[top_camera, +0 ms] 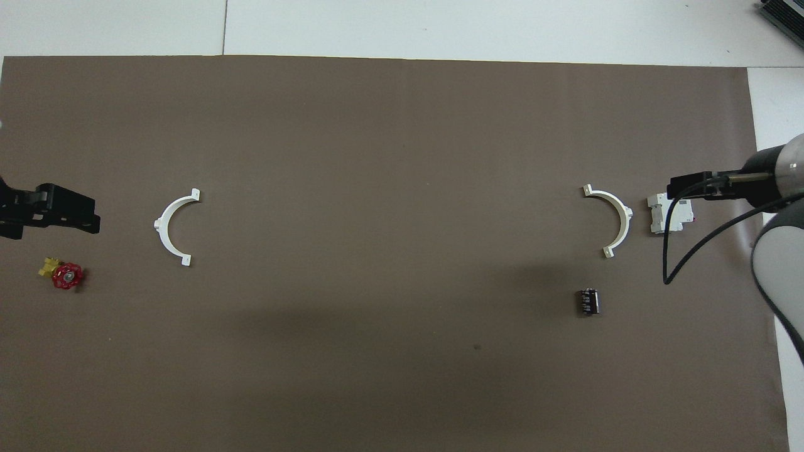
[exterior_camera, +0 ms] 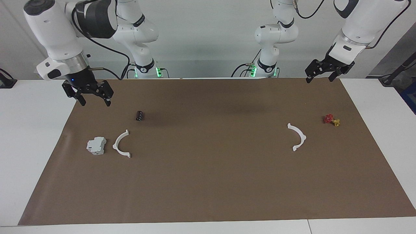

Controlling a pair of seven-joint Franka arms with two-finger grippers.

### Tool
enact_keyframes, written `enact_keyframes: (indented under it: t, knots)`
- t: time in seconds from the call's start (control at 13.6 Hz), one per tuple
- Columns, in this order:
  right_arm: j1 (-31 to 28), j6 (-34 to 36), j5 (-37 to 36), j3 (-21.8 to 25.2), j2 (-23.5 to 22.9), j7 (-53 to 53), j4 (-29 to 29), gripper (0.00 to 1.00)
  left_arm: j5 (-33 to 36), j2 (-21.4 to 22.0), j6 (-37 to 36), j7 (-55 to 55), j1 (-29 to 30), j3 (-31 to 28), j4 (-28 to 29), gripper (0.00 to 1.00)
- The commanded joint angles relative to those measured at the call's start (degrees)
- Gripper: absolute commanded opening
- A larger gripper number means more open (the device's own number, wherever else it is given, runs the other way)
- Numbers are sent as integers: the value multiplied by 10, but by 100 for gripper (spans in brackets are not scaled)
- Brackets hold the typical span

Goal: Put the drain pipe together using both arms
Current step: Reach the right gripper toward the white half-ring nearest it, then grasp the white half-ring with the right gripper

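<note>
The drain pipe lies as two separate white half-ring arcs on the brown mat [exterior_camera: 208,182]. One arc [exterior_camera: 115,147] [top_camera: 625,220] lies toward the right arm's end, beside a grey-white box. The other arc [exterior_camera: 304,137] [top_camera: 159,226] lies toward the left arm's end. My right gripper [exterior_camera: 92,97] is open and empty, raised over the mat's edge at its own end. In the overhead view it shows at the right edge. My left gripper [exterior_camera: 320,75] [top_camera: 50,213] is open and empty, raised over the mat's end near a red valve; that arm waits.
The grey-white blocky box [exterior_camera: 96,145] [top_camera: 659,216] lies next to the right-end arc. A small black cylinder [exterior_camera: 139,115] [top_camera: 588,301] lies nearer to the robots than that arc. A red-and-yellow valve [exterior_camera: 330,119] [top_camera: 66,276] lies near the left-end arc.
</note>
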State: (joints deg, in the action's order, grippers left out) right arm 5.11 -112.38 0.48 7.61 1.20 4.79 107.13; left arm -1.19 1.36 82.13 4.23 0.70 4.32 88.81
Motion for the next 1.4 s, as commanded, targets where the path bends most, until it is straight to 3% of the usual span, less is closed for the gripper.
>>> enact_keyframes:
  t: [0.0,0.3,0.52,0.81,1.03,1.33]
  knots:
    - [-11,-71,34,-6,-48,119,46,100,-8,17,3,4,4,0,19,100]
    - [-15,-224,58,-5,-124,201,108,100,-8,17,3,5,4,0,19,100]
    - [-31,-267,58,-5,-146,250,127,98,-8,17,3,5,4,0,19,100]
    - [-54,-290,59,-6,-169,288,135,84,-7,17,3,5,4,0,19,100]
    - [-48,-290,59,-6,-169,284,135,66,-7,17,3,5,4,0,19,100]
    - [-41,-292,62,-6,-172,276,135,65,-7,17,3,5,4,0,19,100]
